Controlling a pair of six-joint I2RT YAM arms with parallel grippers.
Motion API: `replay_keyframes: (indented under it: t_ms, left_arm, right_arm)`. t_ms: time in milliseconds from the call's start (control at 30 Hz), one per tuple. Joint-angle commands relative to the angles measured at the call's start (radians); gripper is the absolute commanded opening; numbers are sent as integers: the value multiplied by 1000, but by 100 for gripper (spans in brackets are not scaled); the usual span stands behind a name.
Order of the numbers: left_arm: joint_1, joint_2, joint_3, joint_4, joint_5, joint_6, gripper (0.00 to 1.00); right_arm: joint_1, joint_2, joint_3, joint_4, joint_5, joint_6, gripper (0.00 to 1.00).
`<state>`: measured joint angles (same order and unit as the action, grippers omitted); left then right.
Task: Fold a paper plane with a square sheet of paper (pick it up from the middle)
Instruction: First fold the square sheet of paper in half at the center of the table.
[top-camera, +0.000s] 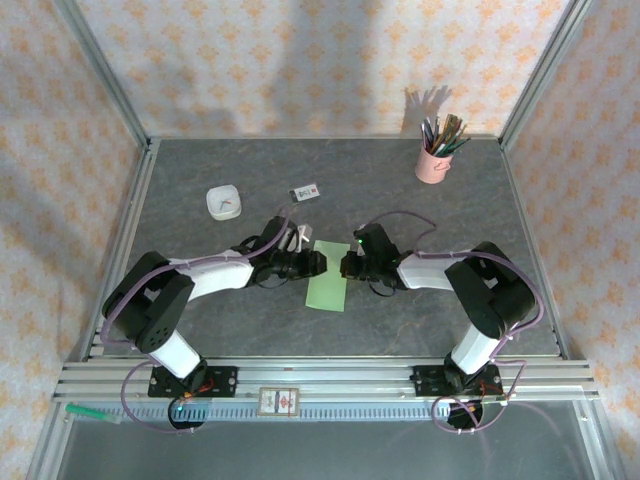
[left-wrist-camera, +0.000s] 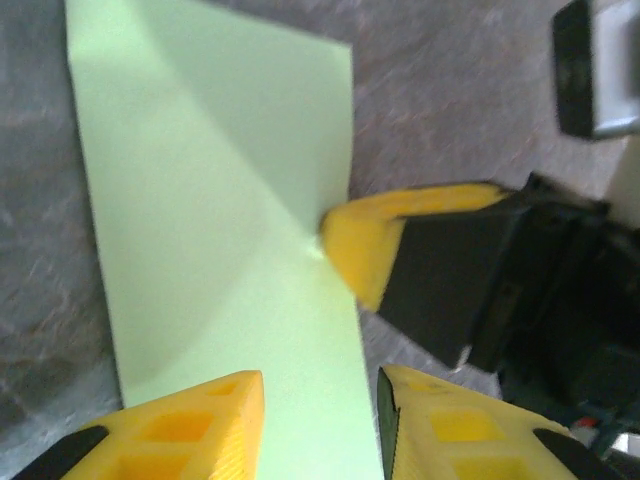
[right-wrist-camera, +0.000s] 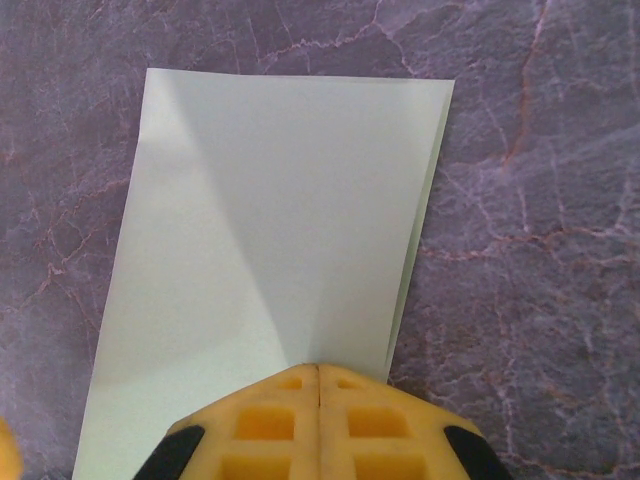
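As the two arms lean in toward each other over the middle of the grey table (top-camera: 200, 170), the left gripper (top-camera: 316, 262) hovers at the left side of the square sheet of paper (top-camera: 327, 290). Its yellow fingers (left-wrist-camera: 205, 425) stand partly apart and hold nothing. The paper runs beneath the gap between them, and I cannot tell whether they touch it.

The pale green sheet lies flat on the table between the arms. It is a narrow rectangle, apparently folded in half, with two layers showing slightly offset along one long edge. Faint diagonal bands cross it, and these may be shadows rather than creases.

On the right, the right gripper (top-camera: 347, 264) has its fingers shut tight together, gripping nothing. Its tip touches a long edge of the sheet.

To do this step well, I judge the closed right tip should press down firmly as an anchor. The left fingers should then work slowly, since such thin paper would likely slide or buckle. The layers want squaring up before any crease is sharpened.
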<state>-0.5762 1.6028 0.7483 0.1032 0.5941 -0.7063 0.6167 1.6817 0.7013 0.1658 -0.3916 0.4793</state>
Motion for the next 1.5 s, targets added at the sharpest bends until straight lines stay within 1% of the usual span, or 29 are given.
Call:
replay_keyframes:
  t_ms: [0, 267, 367, 500, 633, 767, 1033, 1167, 1300, 1467]
  left_arm:
    - [-3, -27, -40, 52, 27, -28, 37]
    - [-2, 9, -96, 58, 41, -6, 37]
    - [2, 20, -107, 35, 9, 7, 37]
    - [6, -28, -122, 22, -11, 8, 37]
    - [-8, -99, -134, 37, 9, -15, 37]
    - [-32, -126, -162, 103, 48, -65, 38]
    - [-41, -55, -197, 152, 64, -69, 38]
    - [-39, -22, -211, 150, 56, -56, 38]
    - [-34, -13, -227, 148, 52, -44, 37]
    - [-33, -56, -223, 135, 52, -51, 38]
  right_arm:
    - [-11, 47, -40, -213, 145, -5, 1]
    - [-11, 52, -34, -223, 149, -8, 1]
    - [-11, 53, -33, -222, 151, -9, 1]
    - [-11, 50, -36, -223, 152, -11, 1]
    - [-11, 49, -39, -221, 152, -11, 1]
    - [-11, 48, -42, -218, 151, -10, 1]
    - [-11, 47, -42, -222, 156, -13, 1]
    - [-11, 48, -39, -222, 157, -12, 1]
    - [-11, 45, -40, -224, 157, -11, 1]
    - [-11, 39, -42, -226, 157, -11, 1]
